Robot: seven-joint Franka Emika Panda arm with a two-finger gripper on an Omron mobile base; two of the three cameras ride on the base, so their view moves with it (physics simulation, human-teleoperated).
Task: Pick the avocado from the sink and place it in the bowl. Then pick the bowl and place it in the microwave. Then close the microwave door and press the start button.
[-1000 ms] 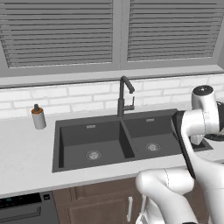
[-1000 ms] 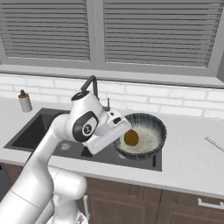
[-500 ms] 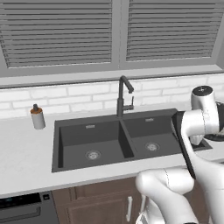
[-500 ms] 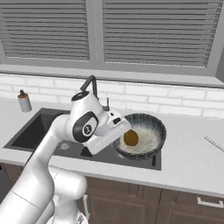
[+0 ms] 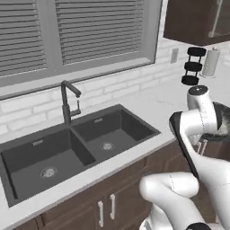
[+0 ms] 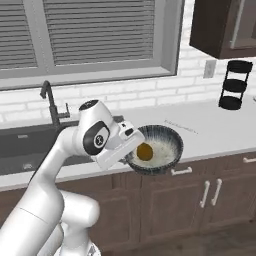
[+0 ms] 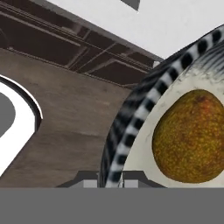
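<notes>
Fingers (image 7: 110,178) clamped on near rim of grey ribbed round bowl (image 6: 167,159), carried clear of tabletop (image 6: 210,127) edge. Golden-brown rounded avocado (image 6: 144,151) lay inside, just beyond fingers. Microwave location unclear.

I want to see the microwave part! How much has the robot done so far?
Done: the avocado lies inside the bowl. In hand: the gripper is shut on the bowl's rim, holding it out past the counter edge, above the cabinets. Left: bowl into the microwave, door closed, start pressed.
</notes>
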